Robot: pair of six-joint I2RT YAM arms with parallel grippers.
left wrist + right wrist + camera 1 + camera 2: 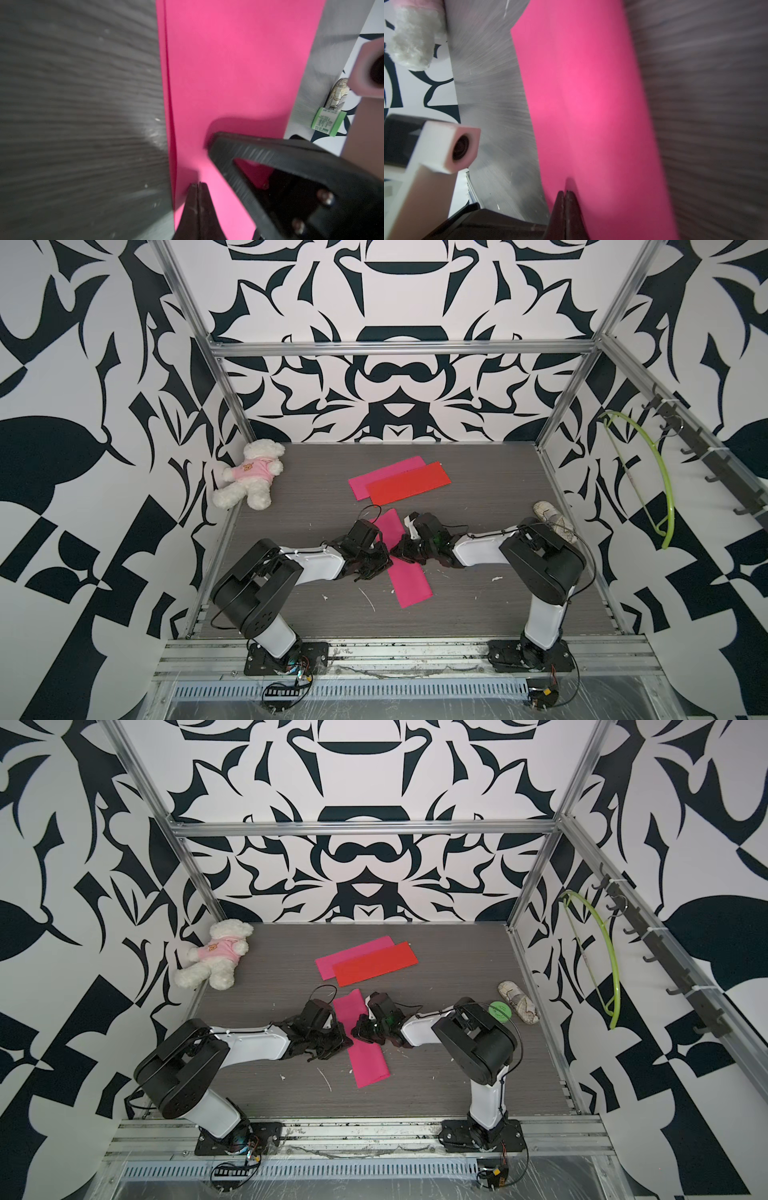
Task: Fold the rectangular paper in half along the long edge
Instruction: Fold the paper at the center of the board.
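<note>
Evidently the pink paper (409, 583) lay flat near the middle of the table (291, 572) in both top views, a narrow strip running from eleven o'clock to five o'clock. Both arms met over its middle, the left from nine o'clock and the right from three. The left gripper (199, 185) had its fingers pressed together, holding nothing, tips down on the strip near a long edge where two layers showed. The right gripper (565, 192) was likewise closed and empty, tips on the paper. Toward twelve o'clock a red sheet (409, 488) overlapped another pink sheet (358, 486).
</note>
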